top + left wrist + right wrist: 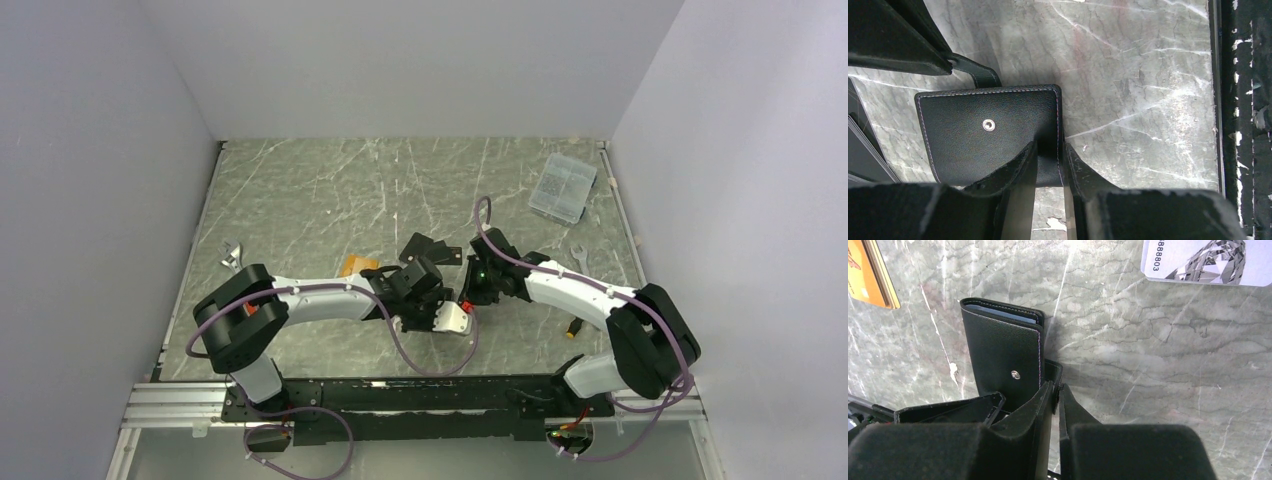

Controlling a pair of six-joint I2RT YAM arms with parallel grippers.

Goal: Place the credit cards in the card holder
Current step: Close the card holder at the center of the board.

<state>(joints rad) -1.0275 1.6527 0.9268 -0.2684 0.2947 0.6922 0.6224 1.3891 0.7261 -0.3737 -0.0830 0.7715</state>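
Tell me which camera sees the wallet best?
Left wrist: the card holder is big, its snap clear. Right wrist shows it narrower, partly behind jaws. From the top, arms mostly hide it.

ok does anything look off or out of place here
Nothing spilled or damaged. Only the right tool pinches the card holder; the left tool is still part open at its edge. What look like a left wrench and a right wrench lie loose on the table, unrelated to cards.
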